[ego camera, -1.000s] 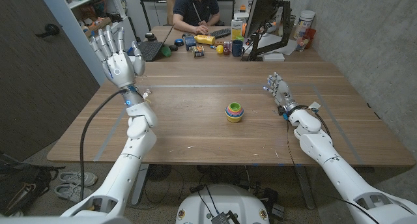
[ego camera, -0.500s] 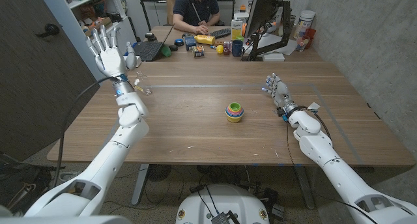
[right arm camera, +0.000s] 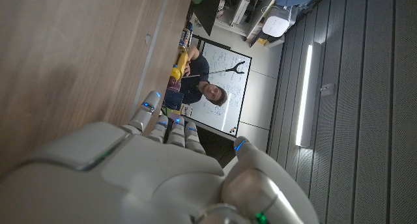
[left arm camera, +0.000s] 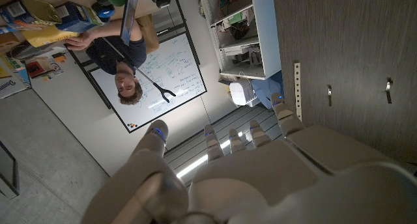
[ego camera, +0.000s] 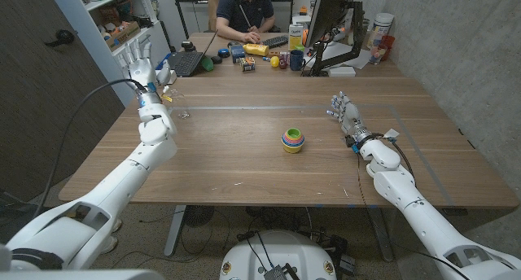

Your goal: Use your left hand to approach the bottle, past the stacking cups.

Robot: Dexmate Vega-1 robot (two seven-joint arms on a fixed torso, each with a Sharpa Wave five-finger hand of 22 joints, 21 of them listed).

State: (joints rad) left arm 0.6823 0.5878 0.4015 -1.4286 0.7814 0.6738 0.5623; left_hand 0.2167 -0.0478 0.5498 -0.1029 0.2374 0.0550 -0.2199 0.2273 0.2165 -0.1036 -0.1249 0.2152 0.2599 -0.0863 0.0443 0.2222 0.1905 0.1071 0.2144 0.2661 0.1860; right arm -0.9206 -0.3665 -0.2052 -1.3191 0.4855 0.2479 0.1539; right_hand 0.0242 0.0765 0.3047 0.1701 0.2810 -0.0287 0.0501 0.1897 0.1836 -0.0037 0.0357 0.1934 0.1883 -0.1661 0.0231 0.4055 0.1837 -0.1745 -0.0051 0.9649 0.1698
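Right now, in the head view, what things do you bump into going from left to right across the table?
Left hand → stacking cups → right hand.

Long brown wooden table [ego camera: 244,162], plank grain running across. Far end cluttered: open black laptop [ego camera: 189,62], dark blue mug [ego camera: 296,60], yellow plastic container lying on its side [ego camera: 256,49], small yellow ball [ego camera: 275,62]. Black computer monitor [ego camera: 330,19] on a stand at far right. Person in a dark shirt [ego camera: 244,11] seated behind the far edge. White shelving unit [ego camera: 122,15] by the left wall. Whiteboard with writing [left arm camera: 166,77] behind the person.
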